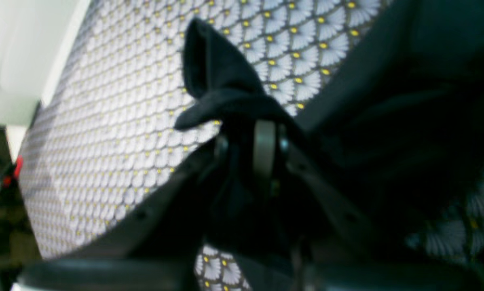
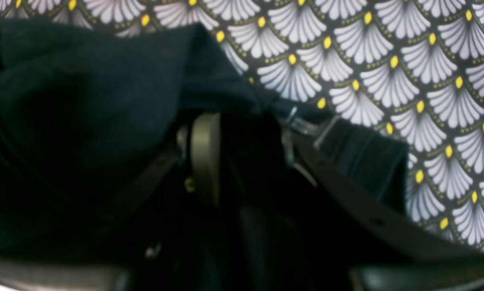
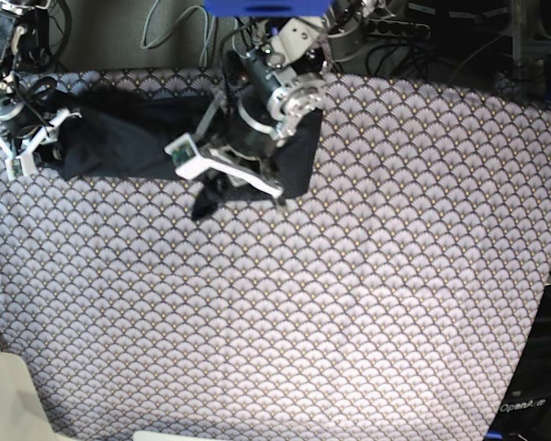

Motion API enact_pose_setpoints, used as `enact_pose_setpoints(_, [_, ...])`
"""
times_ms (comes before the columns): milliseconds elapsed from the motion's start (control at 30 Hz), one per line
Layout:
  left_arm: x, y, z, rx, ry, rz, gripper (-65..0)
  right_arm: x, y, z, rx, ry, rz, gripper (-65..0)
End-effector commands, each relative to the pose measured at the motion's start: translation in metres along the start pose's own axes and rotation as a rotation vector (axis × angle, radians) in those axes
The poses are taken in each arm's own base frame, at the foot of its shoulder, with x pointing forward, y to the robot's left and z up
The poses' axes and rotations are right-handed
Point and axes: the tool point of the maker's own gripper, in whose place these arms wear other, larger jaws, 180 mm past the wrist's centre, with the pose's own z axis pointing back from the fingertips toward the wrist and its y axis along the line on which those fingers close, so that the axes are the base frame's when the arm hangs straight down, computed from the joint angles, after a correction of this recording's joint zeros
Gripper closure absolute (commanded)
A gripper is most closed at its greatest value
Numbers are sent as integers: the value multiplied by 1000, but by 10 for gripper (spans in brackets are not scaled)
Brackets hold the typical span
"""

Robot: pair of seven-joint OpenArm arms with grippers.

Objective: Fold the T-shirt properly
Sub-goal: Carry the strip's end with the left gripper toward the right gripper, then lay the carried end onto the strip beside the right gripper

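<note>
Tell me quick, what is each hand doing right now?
Left hand: closed on a pinch of the plain black soft fabric T-shirt, lifted off the cloth.
Right hand: closed on the same T-shirt's edge.

scallop-patterned cloth (image 3: 349,303) under a black t-shirt (image 3: 119,138)

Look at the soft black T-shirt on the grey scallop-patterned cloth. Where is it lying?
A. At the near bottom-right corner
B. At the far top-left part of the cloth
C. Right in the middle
B: in the base view the soft black T-shirt lies bunched at the far top-left of the grey scallop-patterned cloth.
</note>
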Motion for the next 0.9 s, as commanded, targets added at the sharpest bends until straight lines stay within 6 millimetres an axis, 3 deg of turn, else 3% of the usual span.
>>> enact_pose_setpoints(0, [16, 0, 4, -16, -59, 5, 0, -8, -5, 2, -13, 51, 25, -207])
enact_pose_setpoints(267, [18, -32, 6, -200, -89, -118, 0, -8, -5, 2, -13, 51, 25, -207])
enact_pose_setpoints(400, [21, -37, 7, -227, -99, -137, 0, -9, -5, 2, -12, 52, 24, -207])
enact_pose_setpoints(867, [39, -13, -17, -105, -96, 83, 0, -9, -5, 2, -12, 52, 22, -207])
